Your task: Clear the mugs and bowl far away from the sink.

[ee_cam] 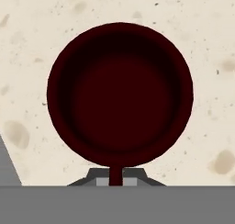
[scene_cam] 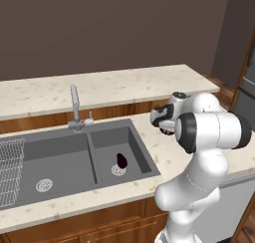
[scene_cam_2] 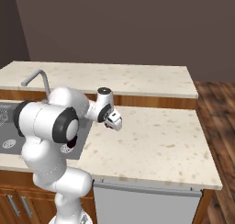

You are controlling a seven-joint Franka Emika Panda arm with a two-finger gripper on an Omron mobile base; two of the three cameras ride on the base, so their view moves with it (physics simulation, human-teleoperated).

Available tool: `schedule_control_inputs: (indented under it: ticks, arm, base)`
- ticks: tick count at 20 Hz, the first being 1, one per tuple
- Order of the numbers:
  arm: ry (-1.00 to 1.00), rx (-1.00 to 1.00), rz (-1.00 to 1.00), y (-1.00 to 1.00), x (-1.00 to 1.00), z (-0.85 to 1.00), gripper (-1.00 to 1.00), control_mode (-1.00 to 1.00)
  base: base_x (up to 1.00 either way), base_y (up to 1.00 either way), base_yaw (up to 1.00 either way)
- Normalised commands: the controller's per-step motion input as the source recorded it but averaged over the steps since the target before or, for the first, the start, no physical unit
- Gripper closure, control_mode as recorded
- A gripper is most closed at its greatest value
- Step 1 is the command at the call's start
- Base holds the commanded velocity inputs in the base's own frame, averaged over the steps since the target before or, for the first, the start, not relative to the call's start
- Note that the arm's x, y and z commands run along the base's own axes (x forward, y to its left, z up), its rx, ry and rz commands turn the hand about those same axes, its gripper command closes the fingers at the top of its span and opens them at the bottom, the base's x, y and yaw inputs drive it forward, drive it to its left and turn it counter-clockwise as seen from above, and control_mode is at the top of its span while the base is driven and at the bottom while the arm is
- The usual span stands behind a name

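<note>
In the hand view I look straight down into a dark maroon mug [ee_cam: 119, 94] over the speckled counter [ee_cam: 202, 44]. My gripper [ee_cam: 116, 178] is shut on its handle, one finger on each side. From the base cameras my gripper [scene_cam: 166, 123] [scene_cam_2: 113, 122] hangs over the counter just right of the sink [scene_cam: 60, 155]. I cannot tell whether the mug rests on the counter or is lifted. A second maroon mug [scene_cam: 121, 160] lies in the sink's right basin by the drain. The bowl is out of view.
A silver faucet [scene_cam: 74, 105] stands behind the sink, and a wire rack [scene_cam: 10, 170] fills the left basin's far left. The counter [scene_cam_2: 156, 140] stretches wide to the right of the sink. A raised back counter [scene_cam: 109, 87] runs behind it.
</note>
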Motion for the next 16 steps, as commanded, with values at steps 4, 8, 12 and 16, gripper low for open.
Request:
schedule_control_inputs:
  ticks: [4,8,12,16]
  arm:
    - [-0.01,-0.04,0.25,-0.06,-0.09,0.98,1.00,-1.00]
    - [0.04,-0.04,0.45,0.00,-0.29,0.76,1.00,-1.00]
    - [0.12,-0.01,0.32,-0.01,-0.29,0.69,1.00,-1.00]
    - [0.07,-0.01,0.21,-0.01,-0.35,0.50,1.00,-1.00]
  base:
    - [0.00,0.00,0.00]
    - [0.00,0.00,0.00]
    - [0.00,0.00,0.00]
    - [0.00,0.00,0.00]
